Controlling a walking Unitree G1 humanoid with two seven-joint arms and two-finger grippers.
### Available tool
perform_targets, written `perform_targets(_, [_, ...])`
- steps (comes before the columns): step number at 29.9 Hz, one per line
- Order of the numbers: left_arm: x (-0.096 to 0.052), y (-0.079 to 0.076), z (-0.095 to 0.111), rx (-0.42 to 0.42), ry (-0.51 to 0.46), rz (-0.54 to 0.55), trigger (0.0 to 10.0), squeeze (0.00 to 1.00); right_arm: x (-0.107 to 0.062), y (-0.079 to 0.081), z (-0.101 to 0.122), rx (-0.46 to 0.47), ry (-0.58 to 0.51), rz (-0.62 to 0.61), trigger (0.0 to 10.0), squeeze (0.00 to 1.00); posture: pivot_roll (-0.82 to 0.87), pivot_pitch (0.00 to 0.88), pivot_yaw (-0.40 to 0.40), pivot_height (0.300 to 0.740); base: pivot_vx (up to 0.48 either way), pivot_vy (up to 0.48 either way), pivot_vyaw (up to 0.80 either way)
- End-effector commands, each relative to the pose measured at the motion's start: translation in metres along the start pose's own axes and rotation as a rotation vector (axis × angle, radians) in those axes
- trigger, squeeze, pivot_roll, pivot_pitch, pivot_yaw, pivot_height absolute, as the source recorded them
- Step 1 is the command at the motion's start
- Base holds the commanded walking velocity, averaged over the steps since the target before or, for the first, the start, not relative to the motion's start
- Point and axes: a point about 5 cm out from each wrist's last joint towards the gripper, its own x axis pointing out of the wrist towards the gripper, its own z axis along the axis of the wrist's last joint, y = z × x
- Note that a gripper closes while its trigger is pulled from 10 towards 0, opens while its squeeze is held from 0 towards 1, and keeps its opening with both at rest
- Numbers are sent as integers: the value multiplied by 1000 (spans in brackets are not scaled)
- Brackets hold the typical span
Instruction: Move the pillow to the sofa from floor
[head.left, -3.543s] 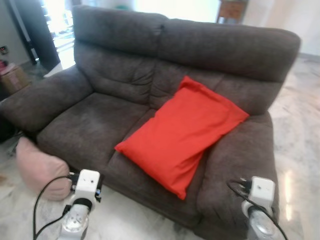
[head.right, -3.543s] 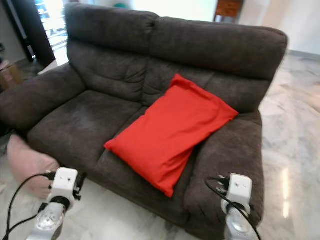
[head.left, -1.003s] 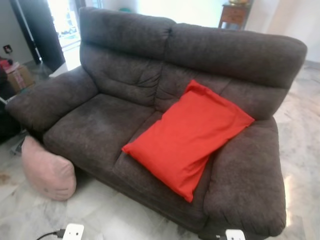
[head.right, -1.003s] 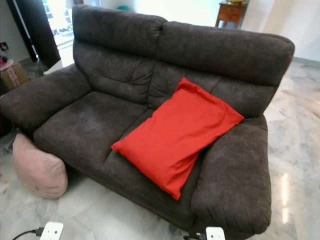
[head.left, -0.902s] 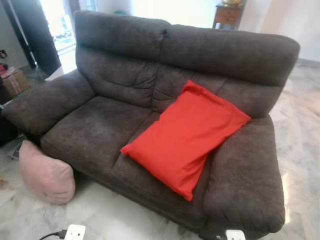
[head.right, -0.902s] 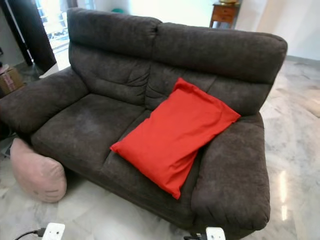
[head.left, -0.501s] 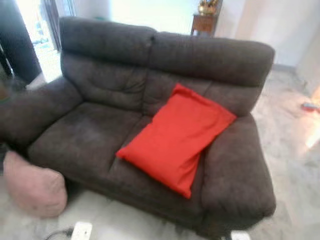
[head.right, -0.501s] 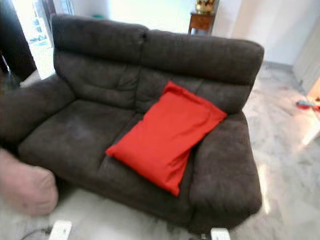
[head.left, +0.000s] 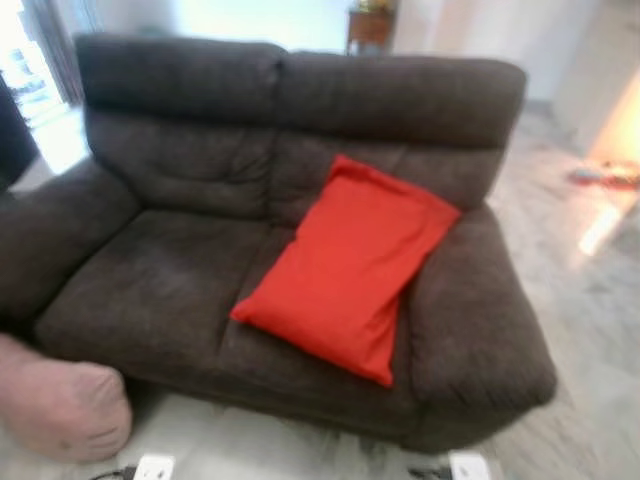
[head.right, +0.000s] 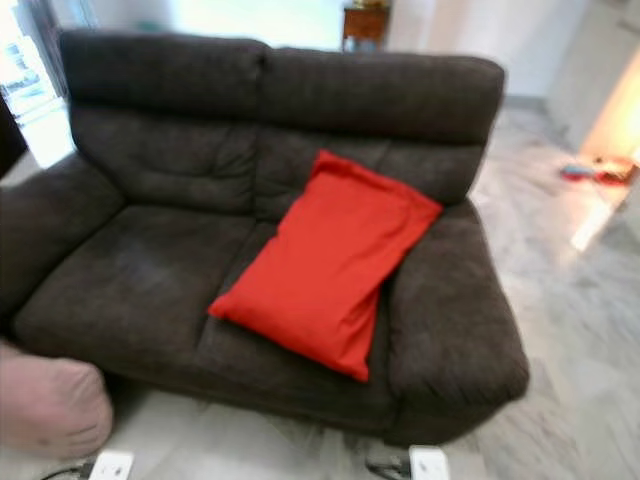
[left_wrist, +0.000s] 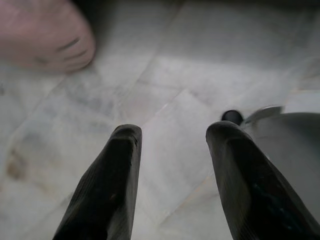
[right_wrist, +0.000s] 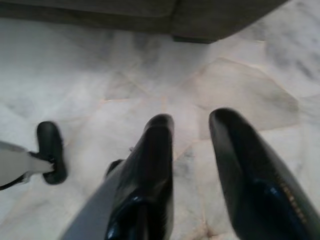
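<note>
Pink pillow (head.left: 62, 410) lies on the marble floor (head.left: 590, 300), near-left, touching the sofa (head.left: 180, 270) front. Looks soft, light, squashy; pinch a bunched end or corner. Left gripper (left_wrist: 172, 150) and right gripper (right_wrist: 192, 145) hang low, fingers apart, empty.

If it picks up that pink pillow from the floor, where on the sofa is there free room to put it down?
The sofa's left seat cushion is bare, bordered by the left armrest, the backrest and the red pillow. The right seat is crowded: the red pillow covers most of it, leaning on the backrest. The pink pillow lies on the floor by the sofa's left front corner.
</note>
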Motion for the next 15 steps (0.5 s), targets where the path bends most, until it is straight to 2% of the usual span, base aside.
perform_targets(1, [1, -2, 2, 17, -7, -9, 10000, 0, -1, -6, -9, 1, 29, -15, 10000, 0, 75, 0, -56, 740, 0, 304, 0])
perform_targets(10, [1, 0, 3, 29, -5, -15, 10000, 0, -2, -5, -10, 20, 29, -14, 10000, 0, 60, 0, -35, 740, 0, 303, 0])
perform_targets(15, [1, 2, 3, 33, -6, -21, 10000, 0, -2, -4, -13, 33, 36, -15, 10000, 0, 62, 0, -31, 740, 0, 305, -788])
